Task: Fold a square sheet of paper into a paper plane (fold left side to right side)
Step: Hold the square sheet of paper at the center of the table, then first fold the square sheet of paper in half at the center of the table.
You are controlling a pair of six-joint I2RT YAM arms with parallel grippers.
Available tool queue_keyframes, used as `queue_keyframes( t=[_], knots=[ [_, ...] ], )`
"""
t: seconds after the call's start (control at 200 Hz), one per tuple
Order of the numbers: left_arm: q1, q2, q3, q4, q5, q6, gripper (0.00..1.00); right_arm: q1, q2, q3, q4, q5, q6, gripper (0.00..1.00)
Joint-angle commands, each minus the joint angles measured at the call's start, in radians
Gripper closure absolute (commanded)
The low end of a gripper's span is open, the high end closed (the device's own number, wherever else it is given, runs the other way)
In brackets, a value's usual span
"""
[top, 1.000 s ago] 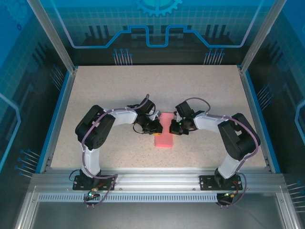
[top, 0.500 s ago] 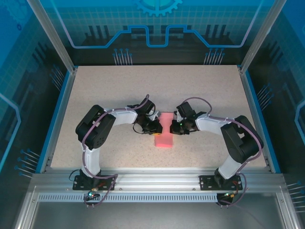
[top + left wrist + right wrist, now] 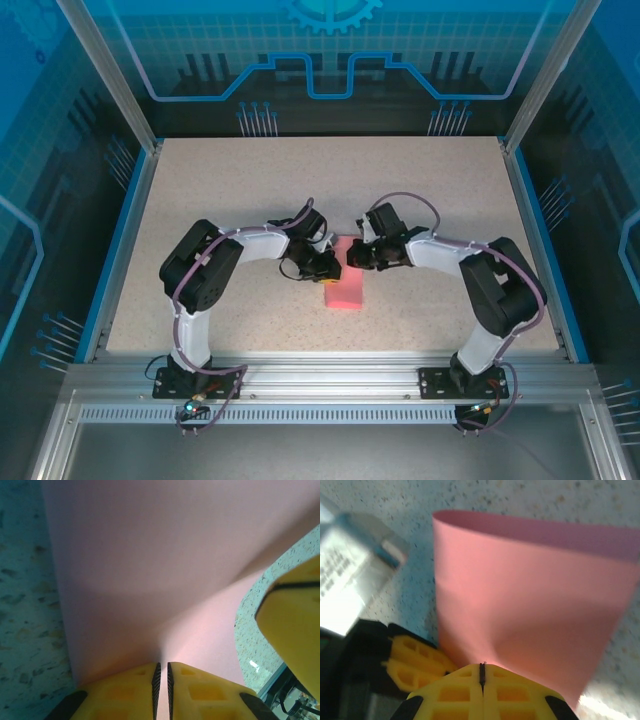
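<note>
The square sheet of paper [image 3: 347,289] is salmon pink and lies mid-table, bent over into a narrow upright strip. My left gripper [image 3: 326,266] is at its left edge. In the left wrist view the left gripper [image 3: 162,672] is slightly open on the sheet [image 3: 150,570], which rises in a curve ahead of it. My right gripper [image 3: 357,257] is over the strip's upper part, close to the left one. In the right wrist view the right gripper [image 3: 482,669] is shut above the sheet, and the paper arches away as a loop. No paper plane has taken shape.
The speckled table [image 3: 220,200] has a blue rim [image 3: 120,250] and metal posts at its back corners. The two grippers are almost touching: the right gripper's yellow finger [image 3: 295,620] shows in the left wrist view, and the left gripper's fingers [image 3: 415,662] in the right wrist view.
My right gripper has moved left and slightly back, over the paper and closer to the left gripper. The left gripper has stayed put.
</note>
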Motion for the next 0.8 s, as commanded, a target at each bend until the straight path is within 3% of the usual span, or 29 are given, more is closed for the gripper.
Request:
queue_keyframes(
  t=[0.0,0.795],
  knots=[
    [-0.015,0.042,0.002,-0.066,-0.042,-0.018,0.84,0.011,0.051,0.049,0.024,-0.024,-0.017,0.98],
    [-0.033,-0.029,-0.079,-0.087,-0.027,-0.016,0.83,-0.008,0.220,0.127,-0.123,0.038,0.011,1.00]
  ],
)
